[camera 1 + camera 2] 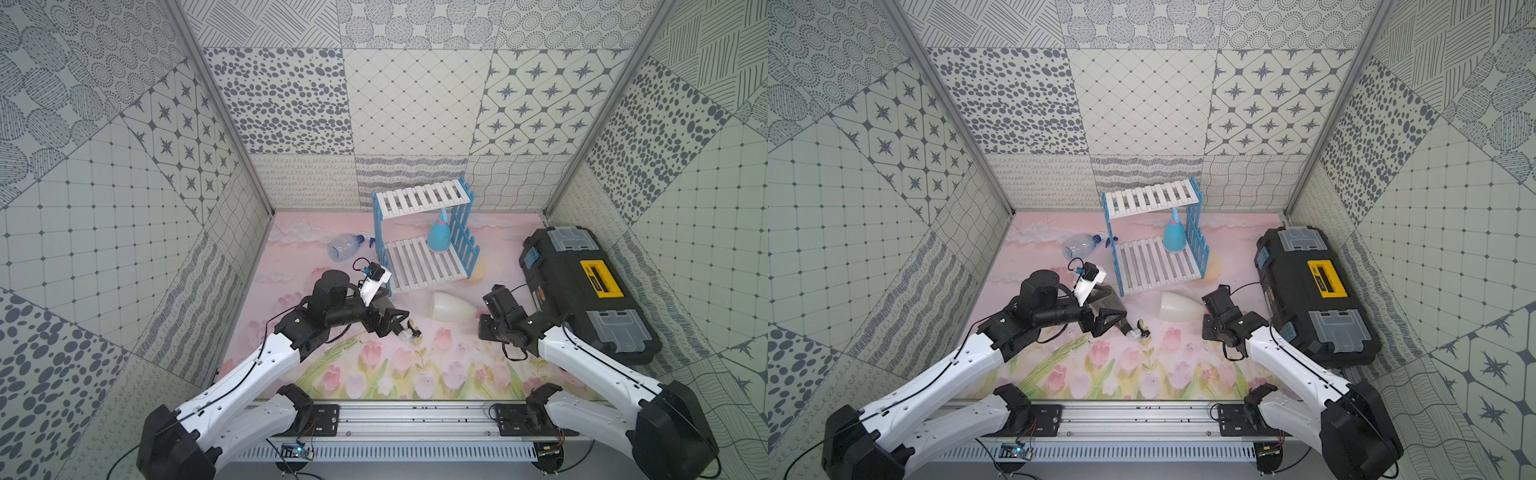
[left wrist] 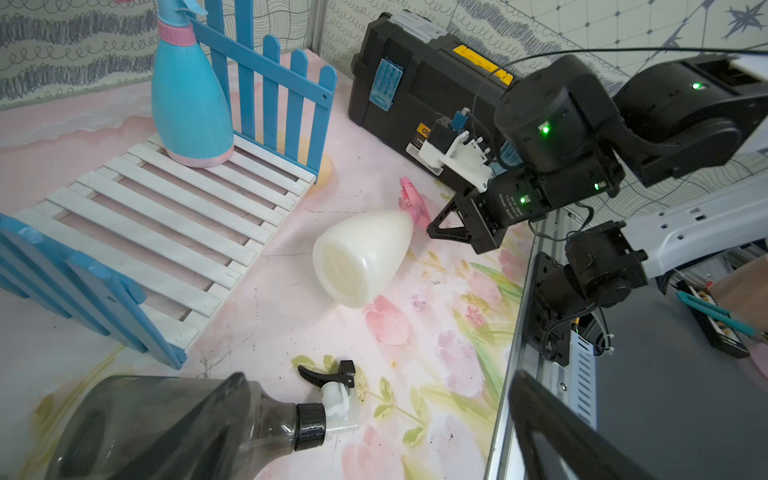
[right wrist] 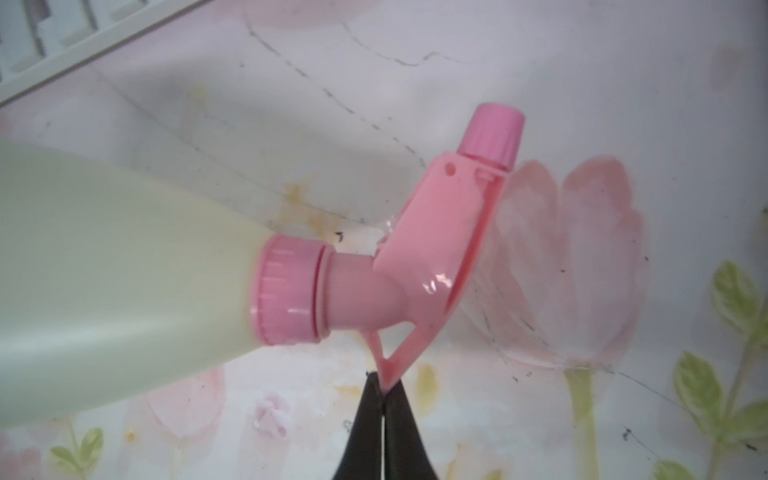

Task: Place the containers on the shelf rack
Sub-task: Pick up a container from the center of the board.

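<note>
In both top views, the rack [image 1: 422,199] is seen at the back of the mat [image 1: 457,374], with the blue bottle [image 1: 439,237] upright on its lower shelf. The clear bottle [image 1: 343,246] is laid just left of the rack, the white bottle [image 1: 453,306] in front of it.

In the left wrist view, the left gripper [image 2: 376,380] is spread wide, the lying grey bottle's [image 2: 166,428] neck well below its fingers, ungripped.

In the right wrist view, the right gripper [image 3: 381,399] is clenched on the white bottle's pink trigger tip.
</note>
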### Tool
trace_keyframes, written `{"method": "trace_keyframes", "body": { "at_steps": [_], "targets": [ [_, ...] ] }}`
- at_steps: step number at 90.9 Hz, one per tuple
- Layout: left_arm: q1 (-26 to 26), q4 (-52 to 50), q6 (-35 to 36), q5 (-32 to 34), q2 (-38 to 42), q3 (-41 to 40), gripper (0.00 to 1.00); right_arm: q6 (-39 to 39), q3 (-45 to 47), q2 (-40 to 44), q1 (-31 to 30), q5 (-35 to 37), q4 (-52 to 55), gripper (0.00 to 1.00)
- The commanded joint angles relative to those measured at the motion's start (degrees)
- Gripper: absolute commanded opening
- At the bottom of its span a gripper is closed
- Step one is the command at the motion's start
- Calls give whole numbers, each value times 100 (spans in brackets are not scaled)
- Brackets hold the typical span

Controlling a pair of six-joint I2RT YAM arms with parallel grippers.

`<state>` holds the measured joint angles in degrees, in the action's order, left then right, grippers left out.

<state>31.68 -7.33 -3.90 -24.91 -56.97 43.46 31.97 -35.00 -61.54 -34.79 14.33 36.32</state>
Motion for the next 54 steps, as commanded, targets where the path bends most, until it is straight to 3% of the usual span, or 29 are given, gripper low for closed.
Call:
{"method": "trace_keyframes", "body": {
  "at_steps": [1,19,54],
  "targets": [
    [81,-471,115,-538,-428,497,99,-419,-529,-70,-824,1106,-138,0],
    [124,-1325,400,-1046,-1148,1115,99,-1295,-1201,-559,-1965,2029,-329,0],
    [364,-2978,1330,-68,-1869,1826,99,-1966,-1567,-619,-2207,2080,-777,0]
  ]
}}
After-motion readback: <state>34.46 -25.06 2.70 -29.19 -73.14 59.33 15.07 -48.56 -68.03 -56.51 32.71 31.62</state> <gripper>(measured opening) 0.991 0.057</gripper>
